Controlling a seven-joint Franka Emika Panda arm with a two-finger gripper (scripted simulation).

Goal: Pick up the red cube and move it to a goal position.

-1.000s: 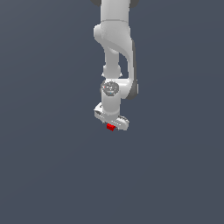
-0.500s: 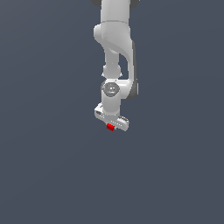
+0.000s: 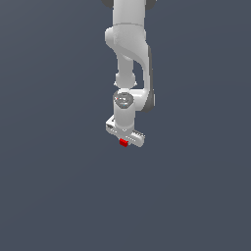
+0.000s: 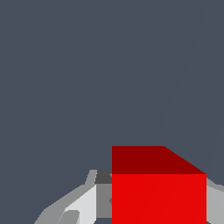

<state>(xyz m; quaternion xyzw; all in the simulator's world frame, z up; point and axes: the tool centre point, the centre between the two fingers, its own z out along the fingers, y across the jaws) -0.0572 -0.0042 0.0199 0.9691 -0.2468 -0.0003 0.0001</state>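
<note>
The red cube [image 3: 123,142] is tiny and bright red. It sits right under the white gripper's [image 3: 124,142] hand in the exterior view, mostly covered by the hand. In the wrist view the red cube [image 4: 158,188] is large and close, lying between the grey-white fingers [image 4: 83,205], which press against its sides. The gripper is shut on the cube. The fingertips are hidden in the exterior view.
The white arm [image 3: 130,59] comes down from the top of the exterior view. A plain dark grey surface [image 3: 59,186] fills all the surroundings. No other object shows.
</note>
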